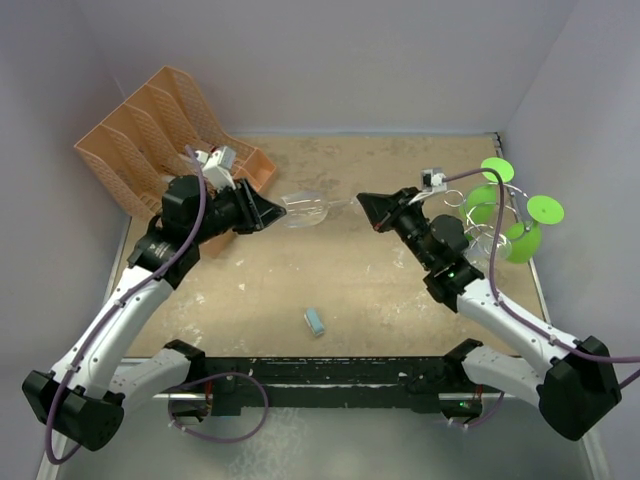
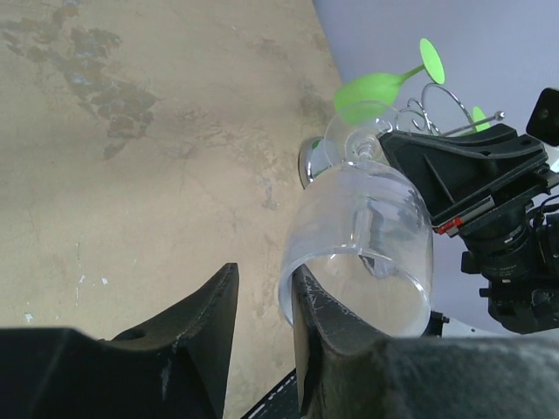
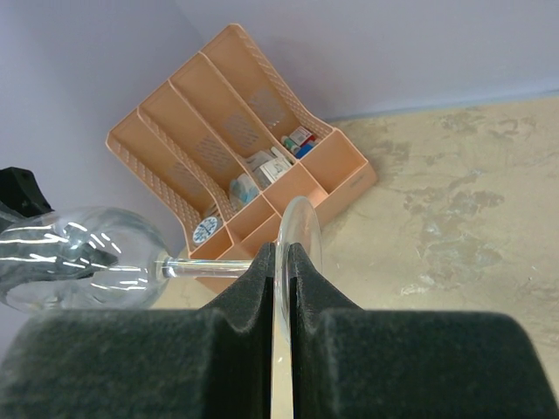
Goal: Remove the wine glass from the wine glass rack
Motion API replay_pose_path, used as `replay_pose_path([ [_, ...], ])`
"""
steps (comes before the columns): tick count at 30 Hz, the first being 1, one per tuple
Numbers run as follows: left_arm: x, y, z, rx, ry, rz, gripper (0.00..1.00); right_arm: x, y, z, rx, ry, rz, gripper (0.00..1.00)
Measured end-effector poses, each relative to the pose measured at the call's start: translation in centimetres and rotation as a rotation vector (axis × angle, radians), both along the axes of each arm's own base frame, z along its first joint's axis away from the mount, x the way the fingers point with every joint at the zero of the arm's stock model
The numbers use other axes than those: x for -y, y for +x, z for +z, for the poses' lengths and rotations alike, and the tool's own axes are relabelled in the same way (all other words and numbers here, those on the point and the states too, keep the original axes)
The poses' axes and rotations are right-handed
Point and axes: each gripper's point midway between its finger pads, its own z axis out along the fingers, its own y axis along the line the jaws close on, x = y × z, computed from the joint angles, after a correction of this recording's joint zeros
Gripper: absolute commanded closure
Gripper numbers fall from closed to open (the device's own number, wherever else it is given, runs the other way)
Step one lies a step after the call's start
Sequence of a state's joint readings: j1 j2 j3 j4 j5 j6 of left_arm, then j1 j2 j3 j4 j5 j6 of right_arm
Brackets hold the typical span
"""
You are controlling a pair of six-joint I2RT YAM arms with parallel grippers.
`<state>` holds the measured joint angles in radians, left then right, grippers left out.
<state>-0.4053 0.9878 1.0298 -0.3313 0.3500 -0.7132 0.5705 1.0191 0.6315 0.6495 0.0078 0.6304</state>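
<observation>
A clear wine glass [image 1: 305,210] lies level in the air over the table's middle, between my two grippers. My right gripper [image 1: 365,205] is shut on its round foot [image 3: 301,223], fingertips [image 3: 281,253] pinching the disc edge-on. The bowl [image 3: 79,257] points left. My left gripper [image 2: 264,275] is open at the bowl's rim [image 2: 367,236], with one finger inside the bowl and the other outside, apart from the glass wall. The chrome wine glass rack [image 1: 478,218] stands at the right behind my right arm, with green glasses [image 1: 545,210] hanging on it.
An orange file organiser [image 1: 150,125] with small items stands at the back left, also in the right wrist view [image 3: 236,148]. A small blue object [image 1: 315,322] lies on the table near the front. Walls close in on both sides and the back.
</observation>
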Motion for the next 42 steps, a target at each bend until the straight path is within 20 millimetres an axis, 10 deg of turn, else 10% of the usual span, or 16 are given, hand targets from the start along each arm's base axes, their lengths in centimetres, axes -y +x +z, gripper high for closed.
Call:
replay_pose_path([
  [19, 1.1, 1.0, -1.0, -0.025, 0.101, 0.025, 1.00, -0.8, 1.3, -2.1, -0.049, -0.006, -0.002, 1.00],
  [28, 0.3, 1.1, -0.2, -0.032, 0.134, 0.079, 1.00, -1.2, 1.4, -2.6, -0.081, 0.018, 0.009, 0.53],
  [42, -3.1, 3.3, -7.2, -0.263, 0.429, 0.247, 1.00, 0.5, 1.9, -1.1, -0.098, -0.015, -0.085, 0.16],
])
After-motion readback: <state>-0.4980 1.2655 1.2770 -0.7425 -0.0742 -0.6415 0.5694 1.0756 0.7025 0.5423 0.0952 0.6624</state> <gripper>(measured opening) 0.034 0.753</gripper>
